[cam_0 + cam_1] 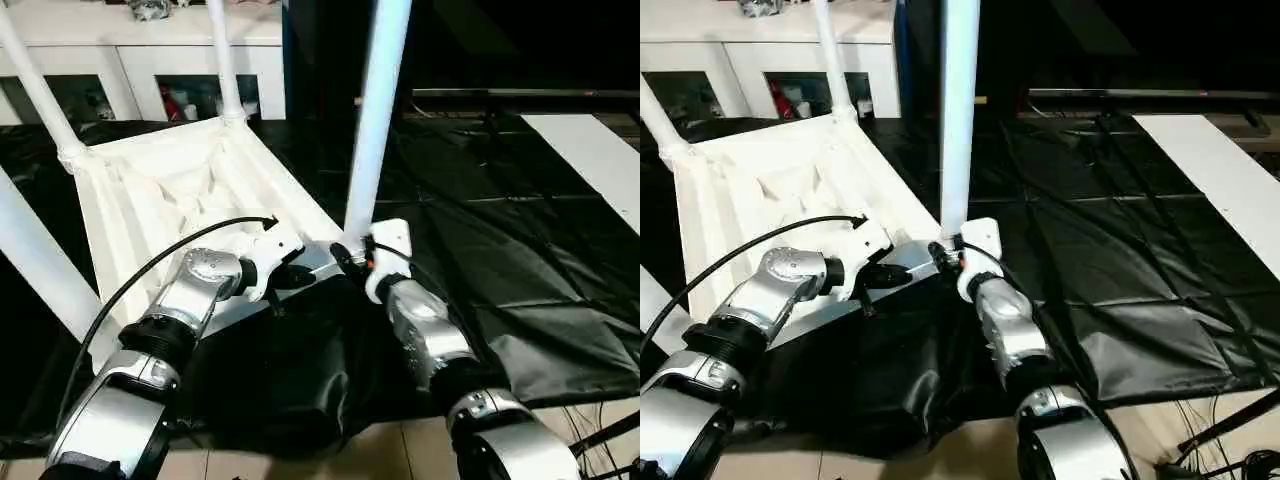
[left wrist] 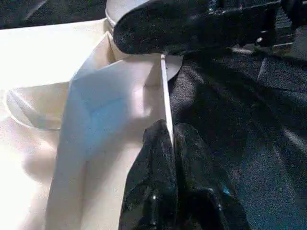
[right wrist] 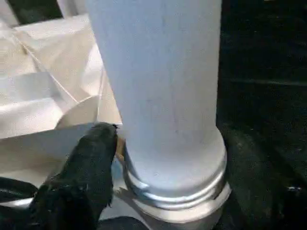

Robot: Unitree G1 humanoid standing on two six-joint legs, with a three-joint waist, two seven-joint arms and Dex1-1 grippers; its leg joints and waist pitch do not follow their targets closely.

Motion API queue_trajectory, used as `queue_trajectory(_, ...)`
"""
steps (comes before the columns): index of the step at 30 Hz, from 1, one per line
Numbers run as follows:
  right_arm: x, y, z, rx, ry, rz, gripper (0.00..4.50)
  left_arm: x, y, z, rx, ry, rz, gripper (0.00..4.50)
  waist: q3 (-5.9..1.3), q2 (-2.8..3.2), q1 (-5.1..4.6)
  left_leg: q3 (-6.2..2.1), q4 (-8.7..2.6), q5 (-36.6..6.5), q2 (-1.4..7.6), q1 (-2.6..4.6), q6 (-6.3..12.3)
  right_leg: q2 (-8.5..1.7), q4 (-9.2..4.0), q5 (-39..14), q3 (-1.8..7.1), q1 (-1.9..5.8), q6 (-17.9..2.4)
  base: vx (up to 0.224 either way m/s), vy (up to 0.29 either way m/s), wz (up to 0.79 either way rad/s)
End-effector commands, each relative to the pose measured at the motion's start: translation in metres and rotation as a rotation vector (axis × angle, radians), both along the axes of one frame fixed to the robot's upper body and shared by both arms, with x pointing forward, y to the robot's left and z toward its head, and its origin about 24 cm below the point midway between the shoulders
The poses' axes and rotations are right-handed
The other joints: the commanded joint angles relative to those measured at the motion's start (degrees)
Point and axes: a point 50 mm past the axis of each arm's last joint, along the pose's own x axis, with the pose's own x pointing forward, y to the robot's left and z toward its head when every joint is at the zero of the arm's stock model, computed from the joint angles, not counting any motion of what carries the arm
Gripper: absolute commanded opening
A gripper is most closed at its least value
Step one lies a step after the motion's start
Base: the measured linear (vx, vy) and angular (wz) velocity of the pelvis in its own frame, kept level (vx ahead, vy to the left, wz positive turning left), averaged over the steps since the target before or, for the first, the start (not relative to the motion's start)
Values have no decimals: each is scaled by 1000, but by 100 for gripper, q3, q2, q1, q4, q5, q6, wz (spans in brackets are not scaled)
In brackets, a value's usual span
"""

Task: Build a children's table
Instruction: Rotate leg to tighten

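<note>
The upside-down table (image 1: pixel 170 200) has all four legs standing in its corners, the left gripper (image 2: pixel 165 143) pinches its rim, and the right gripper (image 1: pixel 352 258) sits spread beside the near leg (image 1: pixel 375 120).

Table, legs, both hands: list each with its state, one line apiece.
Table: upside down on the black sheet, ribbed underside up.
Near leg: upright, seated in its corner socket.
Other three legs: standing in their sockets.
Left hand: shut on the table's rim.
Right hand: at the near leg's base.
</note>
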Motion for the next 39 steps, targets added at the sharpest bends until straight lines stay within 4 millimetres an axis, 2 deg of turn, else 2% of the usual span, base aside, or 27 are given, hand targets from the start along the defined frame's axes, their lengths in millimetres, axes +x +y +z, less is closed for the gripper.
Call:
queue_trajectory(1, -4, 15, 7, 26, -37, 132, 383, -10, -8, -15, 37, 60, -71, 0, -292, 28, 37, -90, -439, -1395, 261, -5, 125, -551, -523, -1235, 355, 215, -1173, 0, 0, 0)
queue_trajectory(3, -7, 11, 9, 5, -52, 252, 401, -12, -6, -15, 37, 66, -93, 0, -294, 44, 66, -92, -433, -1320, 266, -14, 184, -560, -522, -1199, 355, 237, -1158, 0, 0, 0)
queue_trajectory(4, -8, 11, 9, 1, -53, 270, 401, -13, -6, -15, 37, 67, -98, 0, -305, 31, 66, -89, -425, -1262, 262, -24, 211, -552, -515, -1123, 351, 249, -1163, 0, 0, 0)
queue_trajectory(5, -10, 7, 11, -24, -69, 335, 416, -15, -3, -14, 38, 72, -114, 0, -314, 41, 70, -90, -427, -1128, 267, -26, 246, -544, -493, -931, 345, 252, -1203, 0, 0, 0)
queue_trajectory(8, -17, -11, 16, -92, -108, 523, 416, -20, 4, -12, 35, 80, -182, 0, -323, 37, 89, -85, -408, -963, 280, -35, 361, -538, -466, -538, 322, 280, -1294, 0, 0, 0)
queue_trajectory(10, -27, -28, 19, -147, -102, 710, 416, -27, 12, -9, 33, 96, -253, 0, -333, 40, 147, -65, -385, -847, 289, -33, 476, -509, -445, -291, 303, 295, -1330, 0, 0, 0)
queue_trajectory(11, -27, -28, 19, -147, -102, 710, 416, -27, 12, -9, 33, 96, -253, 0, -334, 36, 160, -62, -378, -822, 293, -35, 493, -505, -428, -222, 302, 297, -1337, 0, 0, 0)
queue_trajectory(12, -32, -34, 19, -179, -90, 785, 416, -30, 15, -8, 25, 105, -279, 0, -338, 64, 194, -61, -380, -802, 299, -33, 508, -521, -419, -208, 298, 277, -1361, 0, 0, 0)
queue_trajectory(13, -34, -37, 19, -192, -84, 815, 416, -32, 17, -7, 21, 111, -295, 0, -332, 37, 206, -62, -388, -863, 307, -21, 497, -526, -435, -302, 296, 283, -1358, 0, 0, 0)
queue_trajectory(15, -38, -44, 20, -223, -68, 868, 416, -37, 21, -4, 6, 139, -340, 0, -322, 32, 228, -52, -388, -920, 308, -3, 476, -524, -442, -433, 302, 263, -1367, 0, 0, 0)
queue_trajectory(18, -41, -51, 21, -243, -56, 907, 416, -43, 25, -2, -5, 167, -380, 0, -326, 45, 261, -59, -404, -939, 322, 9, 413, -520, -441, -542, 303, 249, -1369, 0, 0, 0)
queue_trajectory(19, -41, -54, 22, -254, -50, 923, 416, -45, 27, -1, -2, 173, -393, 0, -336, 50, 299, -47, -395, -931, 327, 36, 388, -521, -437, -477, 307, 230, -1414, 0, 0, 0)
queue_trajectory(22, -43, -58, 24, -267, -38, 947, 416, -48, 30, 1, 6, 182, -410, 0, -333, 25, 317, -46, -398, -897, 317, 20, 379, -509, -420, -395, 304, 247, -1397, 0, 0, 0)
queue_trajectory(27, -41, -58, 24, -280, -25, 950, 416, -51, 32, 2, 7, 188, -419, 0, -323, 7, 302, -49, -396, -879, 291, -2, 345, -524, -456, -711, 305, 257, -1264, 0, 0, 0)
queue_trajectory(32, -39, -54, 27, -250, -23, 953, 416, -51, 30, 3, 4, 192, -415, 0, -349, 28, 300, -49, -372, -687, 289, -4, 404, -503, -408, -314, 295, 259, -1336, 0, 0, 0)
queue_trajectory(39, -40, -54, 26, -229, -9, 956, 416, -51, 29, 3, 8, 196, -415, 0, -351, 18, 306, -51, -367, -665, 286, -7, 415, -505, -407, -318, 288, 270, -1333, 0, 0, 0)
